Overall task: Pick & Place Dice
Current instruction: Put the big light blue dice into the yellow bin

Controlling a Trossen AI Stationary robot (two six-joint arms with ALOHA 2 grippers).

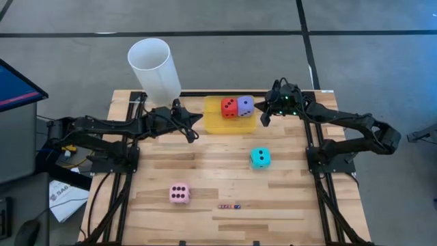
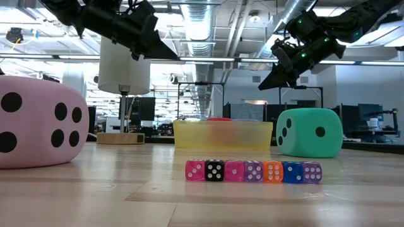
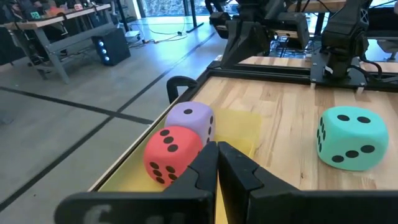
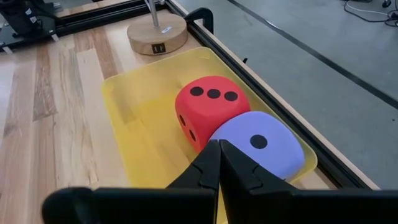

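Observation:
A red die (image 1: 229,106) and a purple die (image 1: 245,104) sit side by side, touching, on the floor of a yellow tray (image 1: 213,121) at the table's far middle. The cyan die (image 1: 259,157) rests on the bare wood right of centre. The pink die (image 1: 179,193) rests near the front left. My left gripper (image 3: 217,147) hovers shut just left of the tray, pointing at the red die (image 3: 172,154). My right gripper (image 4: 219,144) hovers shut at the tray's right end, above the purple die (image 4: 261,143). Neither holds anything.
A white cylinder (image 1: 156,68) on a round wooden base (image 4: 157,34) stands at the far left beside the tray. A row of tiny dice (image 2: 252,171) lies near the front edge. Black rails (image 4: 261,68) border the table's far side.

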